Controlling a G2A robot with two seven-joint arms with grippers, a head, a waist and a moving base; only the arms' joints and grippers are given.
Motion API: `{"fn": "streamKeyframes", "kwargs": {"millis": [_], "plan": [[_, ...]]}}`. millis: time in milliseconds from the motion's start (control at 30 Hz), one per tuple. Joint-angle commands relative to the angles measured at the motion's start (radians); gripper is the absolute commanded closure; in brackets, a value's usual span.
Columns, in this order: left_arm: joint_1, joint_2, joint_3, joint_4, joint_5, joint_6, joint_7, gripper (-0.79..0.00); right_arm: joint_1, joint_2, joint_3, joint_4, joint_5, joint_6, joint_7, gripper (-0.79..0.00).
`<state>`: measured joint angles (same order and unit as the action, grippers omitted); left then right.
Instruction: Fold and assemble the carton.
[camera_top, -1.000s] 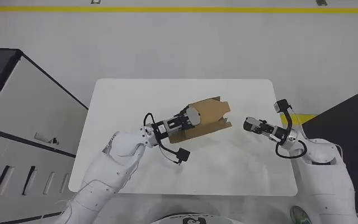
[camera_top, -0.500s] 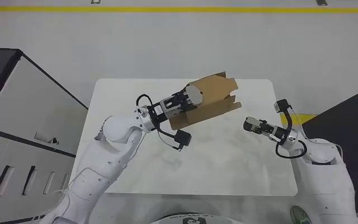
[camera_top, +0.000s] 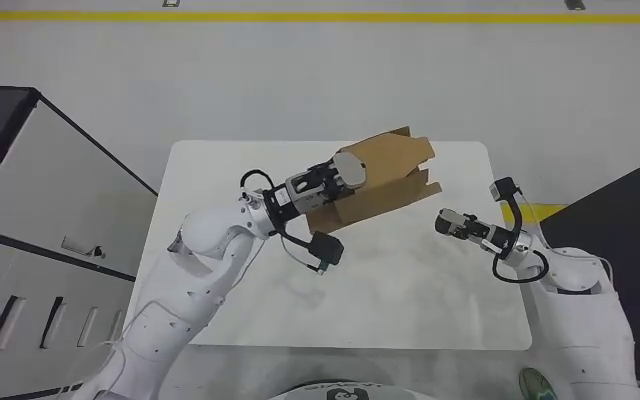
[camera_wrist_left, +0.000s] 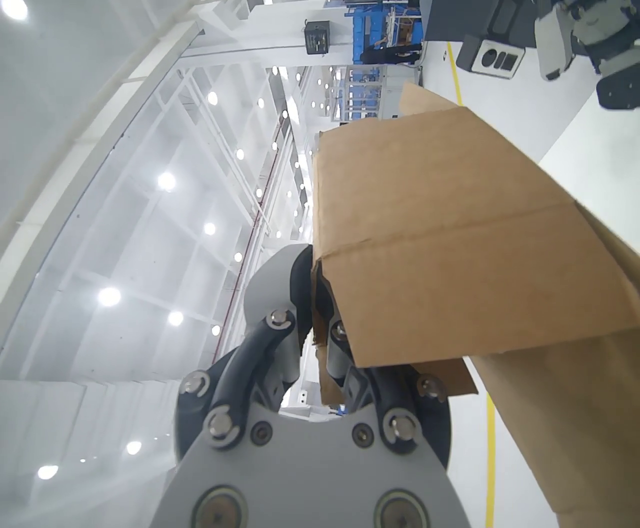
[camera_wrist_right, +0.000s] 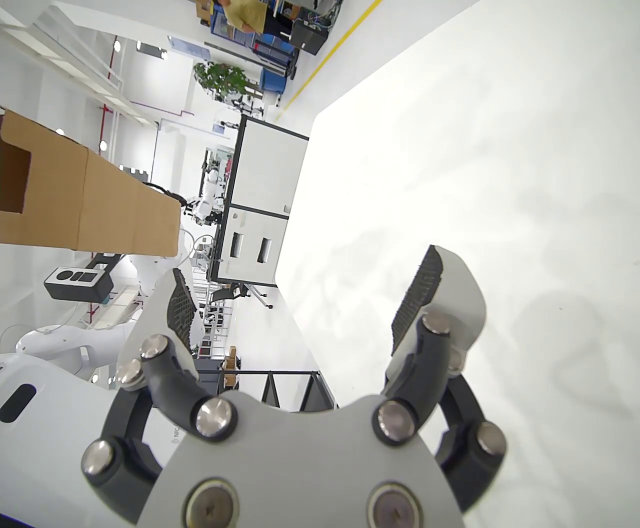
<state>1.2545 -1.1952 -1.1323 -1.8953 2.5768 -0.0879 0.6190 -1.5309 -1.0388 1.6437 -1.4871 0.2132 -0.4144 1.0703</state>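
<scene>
A brown cardboard carton hangs tilted above the white table, its open flaps pointing to the back right. My left gripper is shut on the carton's near-left wall; in the left wrist view the fingers pinch the cardboard edge of the carton. My right gripper stays low over the table's right side, apart from the carton, open and with nothing in it. In the right wrist view its pads stand wide apart and the carton shows farther off.
A grey cabinet stands to the left of the table. A yellow line runs across the floor behind the table. The table's front half is bare white surface.
My left arm has lifted the carton off the table and swung it up toward the back right. The right arm has not moved.
</scene>
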Motion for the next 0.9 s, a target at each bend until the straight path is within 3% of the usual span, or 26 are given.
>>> {"fn": "streamKeyframes", "kwargs": {"millis": [0,867], "plan": [[0.011,0.001,-0.006,-0.009,-0.045,-0.026,-0.001,0.000,0.000,0.000,0.000,0.000,0.000,0.000,0.000,-0.785],[0.077,0.014,-0.025,-0.043,-0.198,-0.073,0.043,0.000,0.005,0.004,-0.013,-0.015,0.004,0.010,0.007,-0.785]]}}
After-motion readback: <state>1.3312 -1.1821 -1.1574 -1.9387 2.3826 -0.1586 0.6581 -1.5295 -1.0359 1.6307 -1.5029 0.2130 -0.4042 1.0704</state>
